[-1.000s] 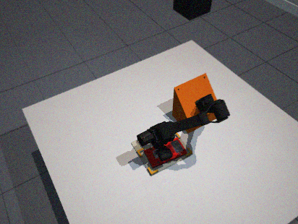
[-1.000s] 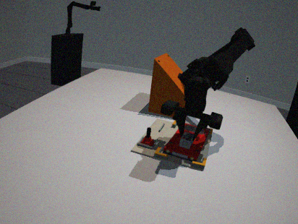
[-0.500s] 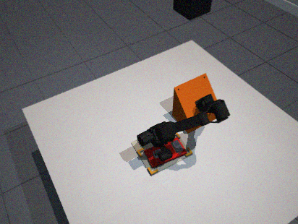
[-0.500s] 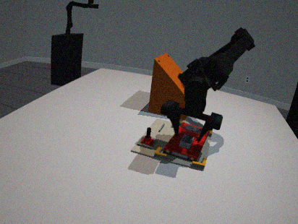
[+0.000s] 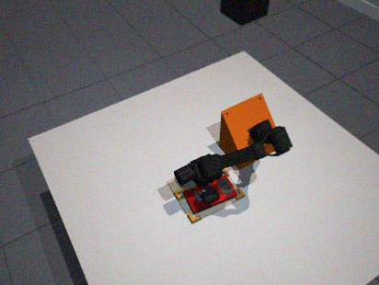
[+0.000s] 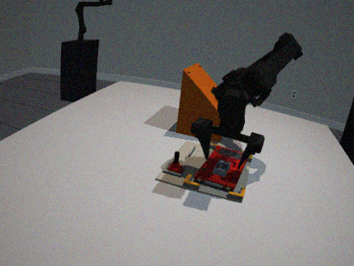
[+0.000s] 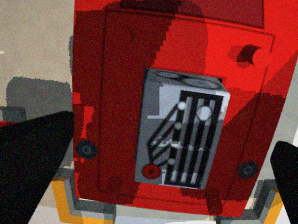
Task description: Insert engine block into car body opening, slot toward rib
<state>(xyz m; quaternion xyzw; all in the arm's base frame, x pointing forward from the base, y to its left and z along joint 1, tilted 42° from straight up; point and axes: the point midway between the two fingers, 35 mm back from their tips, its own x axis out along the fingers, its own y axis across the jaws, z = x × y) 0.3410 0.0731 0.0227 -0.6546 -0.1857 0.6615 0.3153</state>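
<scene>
"Since the tool (image 5: 209, 195) (image 6: 223, 163) (image 7: 177, 137) is spread wide with nothing pinched in it, what's left to go wrong?"

"The leaving, mostly. The engine block (image 5: 199, 197) (image 6: 222, 167) (image 7: 182, 130) lies in the opening of the red car body (image 5: 195, 208) (image 6: 205, 175) (image 7: 120, 100), between the two fingers but apart from both in the wrist view."

"So it's home?"

"In the opening, yes. All the way down, I can't tell. A slight tilt could leave one edge caught on the rim, and then it would sit proud after the arm goes."

"And the slot side?"

"I can't make out the rib, so I'd not swear to the facing. If it's turned wrong, the rib would probably keep it from seating."

"What about the fingers?"

"They reach low beside the body. Were the arm to drift sideways on its way up, a fingertip could nudge the body, or the yellow corner (image 5: 194, 218) (image 6: 236, 197) (image 7: 276, 200) at near right. Too far left, and the little knobbed piece (image 6: 175, 167) would be at risk."

"Close up first, perhaps?"

"No, closing down there could pinch the block and drag it out again. Keep them wide, rise straight off the bench (image 5: 115, 161) (image 6: 107, 206), and only then swing away."
</scene>
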